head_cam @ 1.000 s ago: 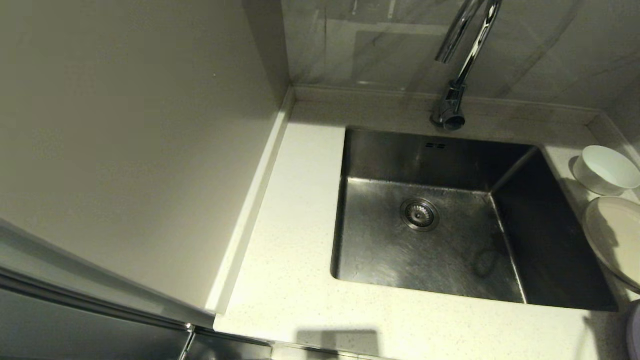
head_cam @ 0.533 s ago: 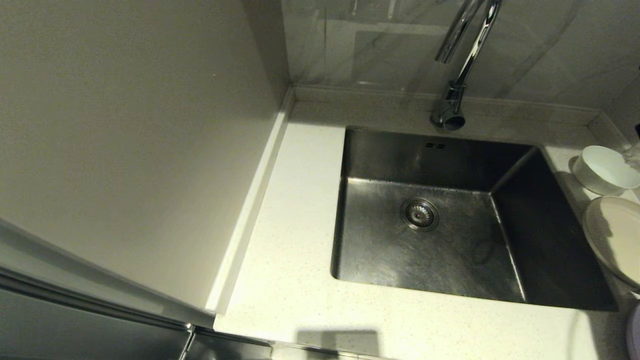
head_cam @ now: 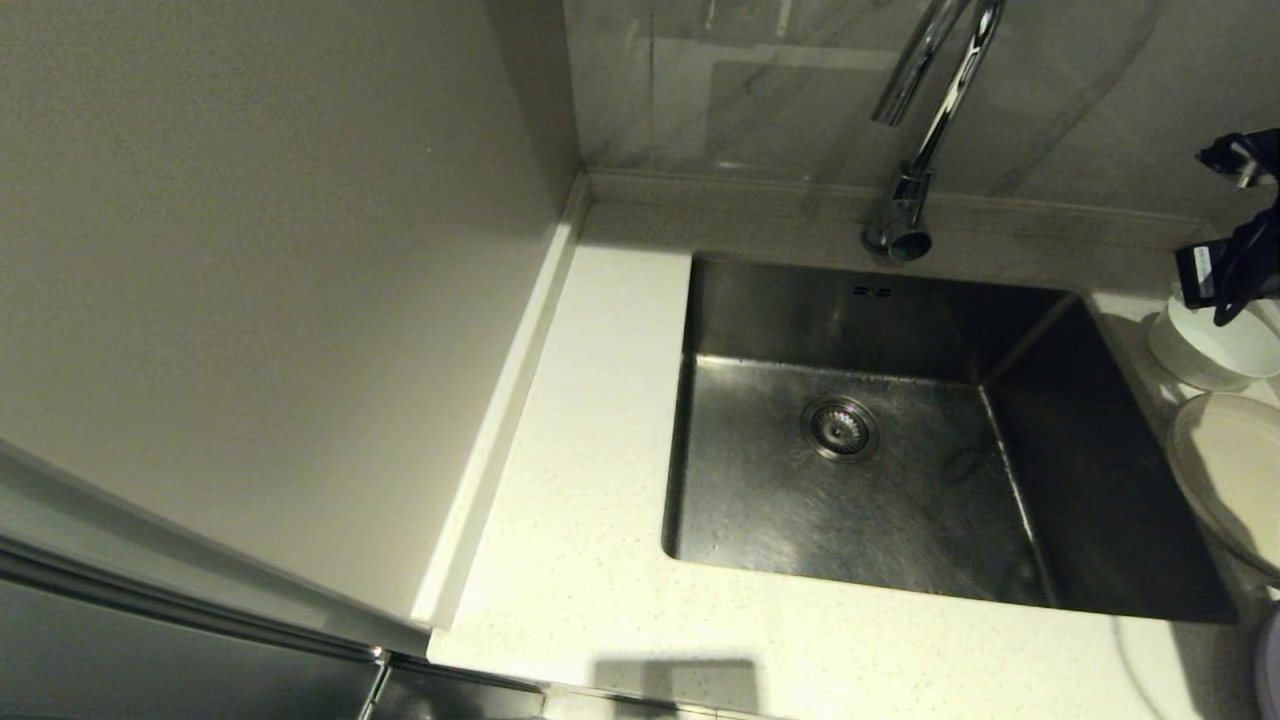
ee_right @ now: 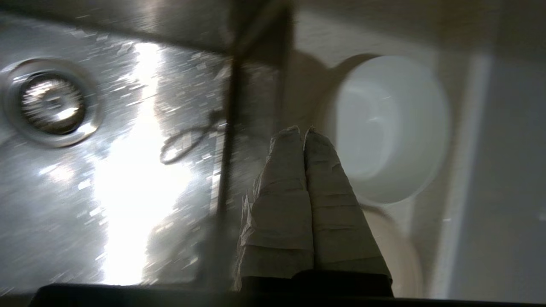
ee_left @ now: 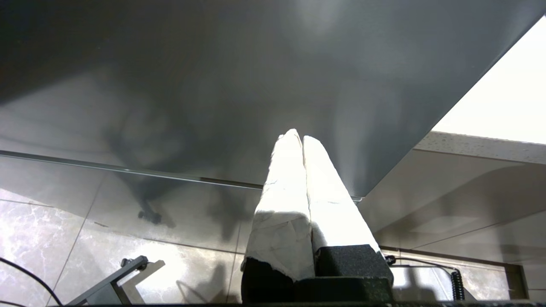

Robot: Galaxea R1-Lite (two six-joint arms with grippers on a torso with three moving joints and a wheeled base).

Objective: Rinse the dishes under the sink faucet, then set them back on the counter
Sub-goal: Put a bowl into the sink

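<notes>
The steel sink [head_cam: 790, 320] is set in the speckled counter [head_cam: 590, 500], under the chrome faucet [head_cam: 915, 130]. To the sink's right stand the dishes: a white bowl [head_cam: 1215, 355], a cream plate [head_cam: 1235, 480] and a sliver of lavender plate [head_cam: 1271, 665] at the picture's edge. My right arm [head_cam: 1235, 270] reaches in from the right, above the bowl. In the right wrist view my right gripper [ee_right: 303, 130] is shut and empty, hovering over the counter strip between the sink [ee_right: 128, 170] and the bowl [ee_right: 392, 128]. My left gripper [ee_left: 300, 136] is shut and empty, parked low by the cabinet front.
A tall beige panel [head_cam: 270, 300] walls off the counter's left side. A low raised edge [head_cam: 760, 190] and a tiled wall run behind the faucet. The drain strainer [head_cam: 839, 428] sits in the sink floor. The bowl and plates lie close together near the right wall.
My right arm has come into the head view from the right edge and now hangs over the bowl. The dishes and the left arm have not moved.
</notes>
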